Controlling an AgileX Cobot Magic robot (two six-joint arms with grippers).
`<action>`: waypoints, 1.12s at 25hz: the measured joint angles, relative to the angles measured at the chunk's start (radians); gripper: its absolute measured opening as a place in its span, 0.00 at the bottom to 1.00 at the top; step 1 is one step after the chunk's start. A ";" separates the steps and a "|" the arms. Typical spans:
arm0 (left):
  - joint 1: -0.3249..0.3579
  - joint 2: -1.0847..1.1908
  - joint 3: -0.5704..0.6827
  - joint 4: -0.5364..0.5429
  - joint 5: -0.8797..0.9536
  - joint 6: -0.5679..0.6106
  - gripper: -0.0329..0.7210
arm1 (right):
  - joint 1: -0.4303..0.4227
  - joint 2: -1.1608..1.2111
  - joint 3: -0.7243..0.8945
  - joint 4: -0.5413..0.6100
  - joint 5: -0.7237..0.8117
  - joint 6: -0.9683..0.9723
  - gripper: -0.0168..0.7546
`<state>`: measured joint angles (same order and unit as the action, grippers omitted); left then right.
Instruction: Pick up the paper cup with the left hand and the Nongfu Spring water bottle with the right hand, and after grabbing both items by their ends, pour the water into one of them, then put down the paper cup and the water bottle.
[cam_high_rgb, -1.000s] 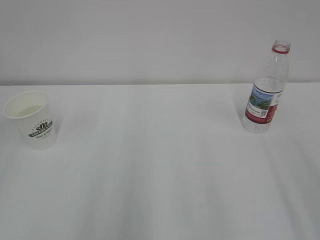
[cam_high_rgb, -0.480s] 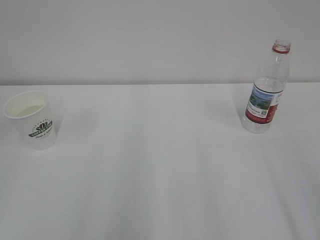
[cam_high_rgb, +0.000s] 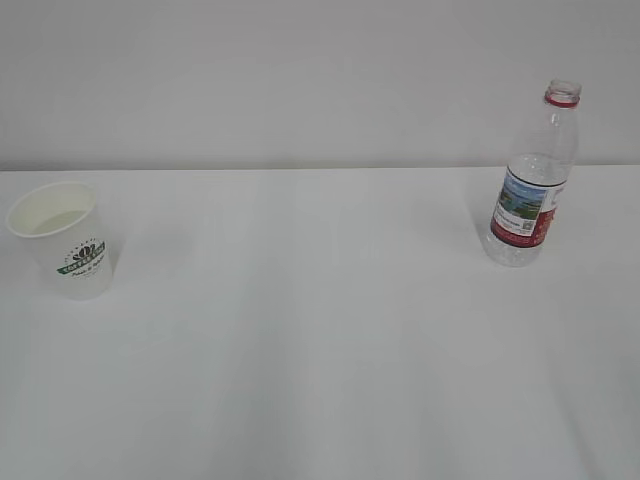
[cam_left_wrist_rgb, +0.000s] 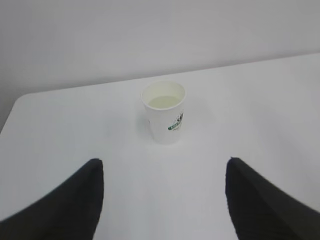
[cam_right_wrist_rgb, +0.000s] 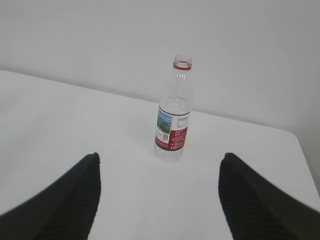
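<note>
1. In the left wrist view we see the left hand (cam_left_wrist_rgb: 162, 200) with its two dark fingers (cam_left_wrist_rgb: 70, 200) spread wide and nothing between them; it grips nothing and stands well short of the paper cup (cam_left_wrist_rgb: 164, 112).
2. In the right wrist view the right hand (cam_right_wrist_rgb: 157, 200) is likewise wide open and empty, its fingers (cam_right_wrist_rgb: 255, 200) framing bare table (cam_right_wrist_rgb: 75, 130) with the Nongfu Spring water bottle (cam_right_wrist_rgb: 173, 117) well ahead.
3. We find the paper cup upright, long axis vertical, mouth up, at the far left of the table in the exterior view (cam_high_rgb: 62, 240), logo facing the camera. The bottle (cam_high_rgb: 535, 180) stands upright at the right, neck up, no cap on its open mouth, red label low on the body. The two are well apart.
4. Against the frames of a second and half a second ago, we see the cup and bottle in the same places and the same poses; no arm has entered the exterior view.
5. Only the wrist views show the grippers; the exterior view shows neither. The left wrist view lets us look into the cup, where the water (cam_left_wrist_rgb: 163, 102) lies as a pale surface low inside. The exterior view alone shows both objects together.
</note>
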<state>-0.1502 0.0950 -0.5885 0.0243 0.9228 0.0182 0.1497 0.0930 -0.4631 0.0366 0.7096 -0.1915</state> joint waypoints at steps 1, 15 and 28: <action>0.000 0.000 0.000 0.000 0.023 0.000 0.77 | 0.000 0.000 0.000 0.005 0.017 0.000 0.74; 0.000 -0.006 0.000 0.000 0.218 0.000 0.77 | 0.000 0.000 0.000 0.054 0.189 -0.002 0.74; 0.000 -0.006 0.062 -0.024 0.193 0.000 0.76 | 0.000 0.000 -0.023 0.071 0.238 -0.002 0.74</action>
<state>-0.1502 0.0894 -0.5264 0.0000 1.1153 0.0182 0.1497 0.0925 -0.4860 0.1072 0.9473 -0.1938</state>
